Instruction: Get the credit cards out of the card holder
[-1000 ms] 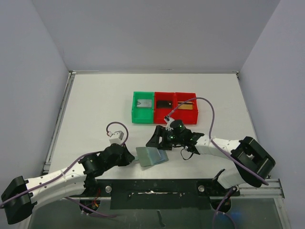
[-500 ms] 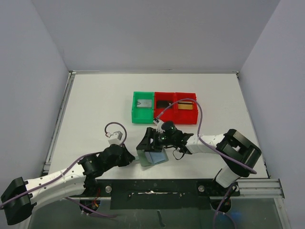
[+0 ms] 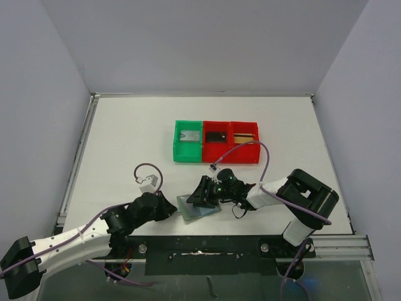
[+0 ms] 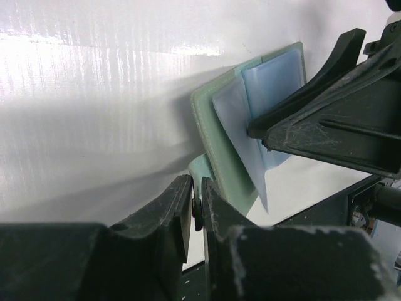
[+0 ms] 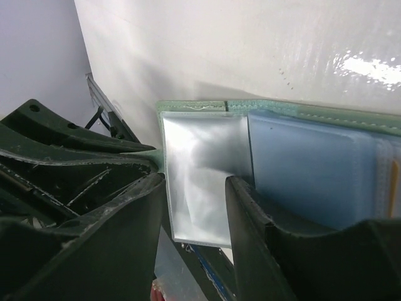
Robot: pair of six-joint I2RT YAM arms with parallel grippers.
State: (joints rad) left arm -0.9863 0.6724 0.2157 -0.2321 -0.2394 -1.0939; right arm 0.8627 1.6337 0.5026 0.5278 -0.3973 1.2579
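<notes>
The card holder lies open near the table's front edge, pale green outside with blue-grey sleeves inside. My left gripper is shut on its strap tab at the holder's left edge. My right gripper is open over the holder, its fingers either side of a clear sleeve that stands up from the holder. A thin gold-tan edge shows inside a blue sleeve. A gold-tan card lies in the right red bin.
A green bin holding a grey card and two red bins stand in a row behind the holder; the middle one holds a dark card. The black front rail runs just in front of the holder.
My right gripper has moved left from beside the holder onto it and now straddles a sleeve. A clear sleeve stands up from the holder. My left gripper has kept its hold on the tab.
</notes>
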